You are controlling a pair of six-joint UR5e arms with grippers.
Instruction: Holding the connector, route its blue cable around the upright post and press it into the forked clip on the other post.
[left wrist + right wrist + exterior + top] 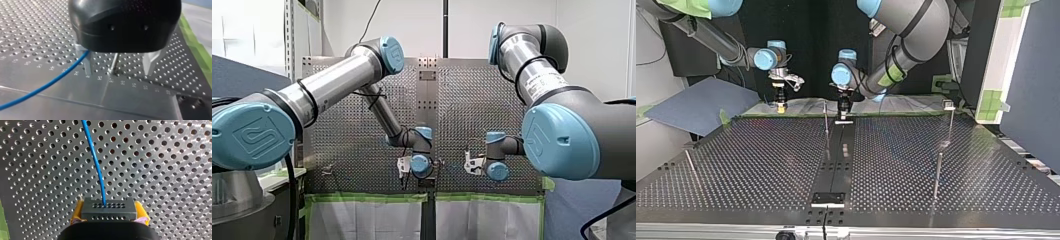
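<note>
My right gripper (108,220) is shut on a dark connector block (108,209), held between its yellow pads (77,212). The blue cable (96,165) leaves the block's face and runs ahead over the perforated plate. In the left wrist view the blue cable (50,83) passes beside one metal finger (86,66) of my left gripper (118,73), which is open. A thin upright post (113,62) stands between its fingers. In the top view my left gripper (843,112) is beside a slim post (826,120), and my right gripper (780,104) hangs further left.
More thin posts stand on the perforated table (761,165): one with a small head (950,117) at the top view's right, one nearer the front (937,175), one at the left (690,165). A dark strip (833,170) runs down the middle. Green tape (197,50) marks the plate's edge.
</note>
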